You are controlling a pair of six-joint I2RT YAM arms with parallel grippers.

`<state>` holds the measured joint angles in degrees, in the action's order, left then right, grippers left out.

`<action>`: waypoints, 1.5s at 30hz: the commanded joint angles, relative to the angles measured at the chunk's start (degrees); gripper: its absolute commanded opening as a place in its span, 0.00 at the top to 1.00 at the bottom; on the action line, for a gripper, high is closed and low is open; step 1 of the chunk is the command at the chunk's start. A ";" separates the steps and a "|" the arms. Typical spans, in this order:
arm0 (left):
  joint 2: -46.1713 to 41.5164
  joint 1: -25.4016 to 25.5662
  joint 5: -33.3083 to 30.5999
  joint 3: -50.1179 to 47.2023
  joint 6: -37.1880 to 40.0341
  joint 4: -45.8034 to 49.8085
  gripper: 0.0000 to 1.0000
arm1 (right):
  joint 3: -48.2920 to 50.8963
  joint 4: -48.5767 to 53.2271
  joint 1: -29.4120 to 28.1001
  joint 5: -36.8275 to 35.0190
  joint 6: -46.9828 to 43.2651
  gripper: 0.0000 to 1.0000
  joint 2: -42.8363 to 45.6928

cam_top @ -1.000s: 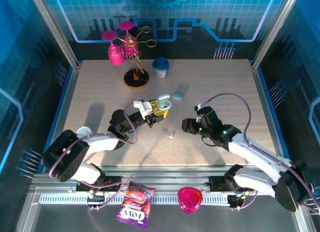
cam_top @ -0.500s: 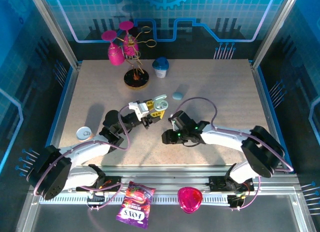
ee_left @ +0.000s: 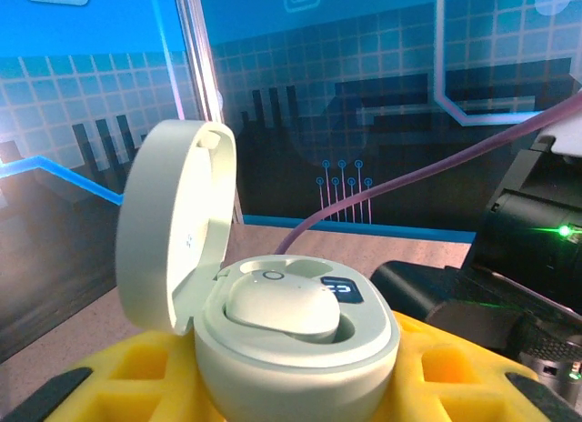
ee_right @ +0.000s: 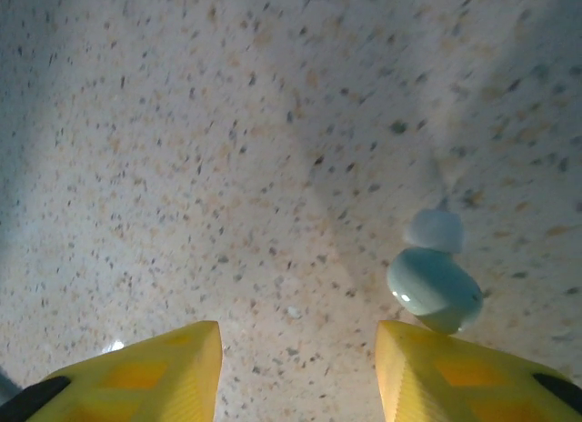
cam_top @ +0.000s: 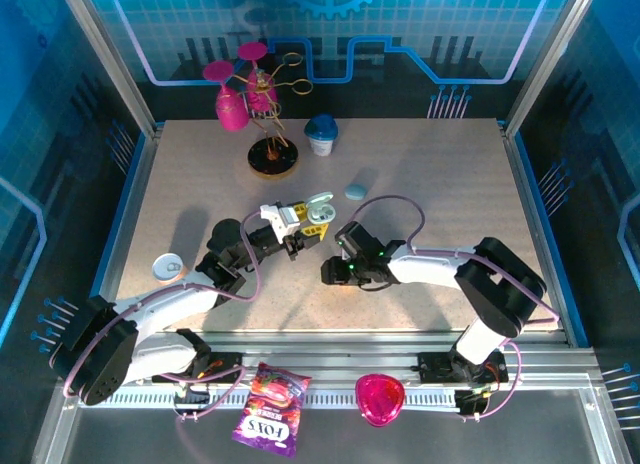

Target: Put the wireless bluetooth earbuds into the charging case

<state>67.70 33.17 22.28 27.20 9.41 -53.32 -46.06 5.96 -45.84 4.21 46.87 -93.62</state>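
My left gripper [cam_top: 308,224] [ee_left: 296,390] is shut on the charging case [cam_top: 317,215] [ee_left: 296,336], a pale oval clamshell held upright between the yellow fingers. Its lid [ee_left: 173,226] stands open, and one earbud [ee_left: 282,306] sits in a socket inside. My right gripper [cam_top: 333,273] [ee_right: 298,354] is low over the table just right of the case, its jaws open. A second earbud [ee_right: 435,287] lies on the table just beyond the tip of the right-hand finger [ee_right: 455,372], outside the gap between the fingers.
A small light-blue oval object [cam_top: 355,191] lies behind the grippers. A blue-lidded white cup [cam_top: 321,134] and a stand with pink glasses [cam_top: 248,102] are at the back. A white round lid [cam_top: 168,267] lies left. A candy bag [cam_top: 270,412] and pink object [cam_top: 380,399] rest by the front rail.
The right arm has swung left and come down low over the earbud on the table. The left gripper has shifted slightly with the case. The right arm was still moving in the last half second.
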 commanded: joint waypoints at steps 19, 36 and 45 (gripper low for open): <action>0.22 0.40 -0.22 1.65 -0.54 -1.37 0.80 | -4.70 -0.67 4.77 -8.44 -0.48 0.51 -2.57; 0.42 0.38 -0.13 1.67 -0.44 -1.36 0.80 | -6.07 -4.29 6.47 -2.30 -7.38 0.52 -8.06; 0.84 0.41 0.12 2.33 -0.39 -1.14 0.80 | -2.20 -8.78 6.52 -0.31 -11.87 0.51 -6.10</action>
<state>68.62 33.17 22.28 27.24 9.02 -53.19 -49.95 0.86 -39.40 2.28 38.41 -99.83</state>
